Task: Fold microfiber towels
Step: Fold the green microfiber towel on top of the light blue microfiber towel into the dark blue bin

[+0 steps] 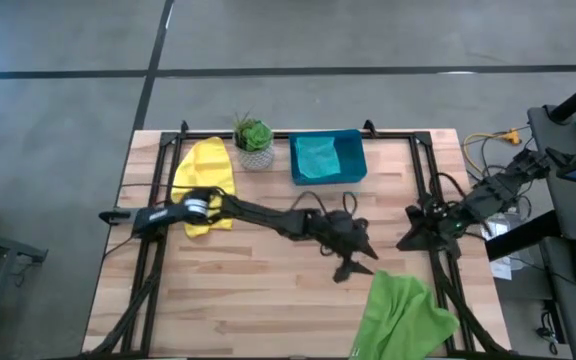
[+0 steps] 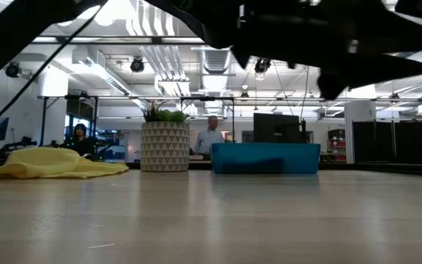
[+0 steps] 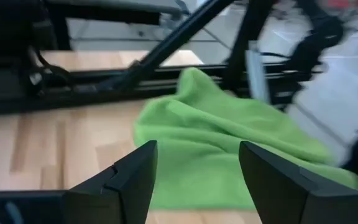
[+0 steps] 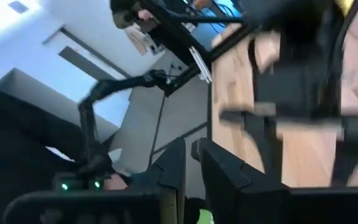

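A light green towel lies crumpled at the table's near right, with its near part over the near edge. It also shows in the left wrist view. A yellow towel lies bunched at the far left. A teal towel lies in the teal-blue tray. The blue towel is out of view. My left gripper is open and empty above the table, just left of and beyond the green towel, with its fingers pointing at it. My right gripper is shut and empty at the right edge.
A potted plant stands at the far edge between the yellow towel and the tray. Black frame rails run along the table's left and right sides. Bare wood lies in the middle and at the near left. People show in the room beyond.
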Motion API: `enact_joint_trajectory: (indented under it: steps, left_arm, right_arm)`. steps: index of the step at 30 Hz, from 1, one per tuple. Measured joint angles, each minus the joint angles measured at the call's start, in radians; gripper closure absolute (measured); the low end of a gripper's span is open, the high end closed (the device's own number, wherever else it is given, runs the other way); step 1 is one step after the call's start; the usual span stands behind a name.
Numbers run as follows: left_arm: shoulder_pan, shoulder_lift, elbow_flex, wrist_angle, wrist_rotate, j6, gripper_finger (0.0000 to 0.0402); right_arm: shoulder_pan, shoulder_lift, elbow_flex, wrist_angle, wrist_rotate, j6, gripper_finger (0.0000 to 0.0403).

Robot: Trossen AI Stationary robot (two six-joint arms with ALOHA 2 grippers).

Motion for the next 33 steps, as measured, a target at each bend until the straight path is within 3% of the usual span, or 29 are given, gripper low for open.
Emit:
enact_joint_trajectory:
  steps: [5,12,27,30,33]
  left_arm:
    - [-0.026,0.129,0.145,-0.032,-0.088,-0.008,0.0187]
    - [-0.032,0.271,0.338,-0.292,-0.151,-0.063,0.0187]
    - [-0.094,0.385,0.397,-0.238,-0.298,0.113,0.0190]
    - [-0.108,0.391,0.413,-0.320,-0.343,0.111,0.0221]
    - [-0.115,0.390,0.418,-0.460,-0.365,0.113,0.0297]
  right_arm:
    - [0.000,-0.029,0.016,0.001,0.008,-0.040,0.0360]
    - [0.000,-0.038,0.021,0.000,0.032,-0.052,0.0360]
    - [0.001,-0.022,0.021,0.028,0.056,-0.027,0.0360]
    - [0.001,-0.016,0.021,0.028,0.059,-0.017,0.0360]
    - [0.001,-0.011,0.023,0.028,0.060,-0.021,0.0360]
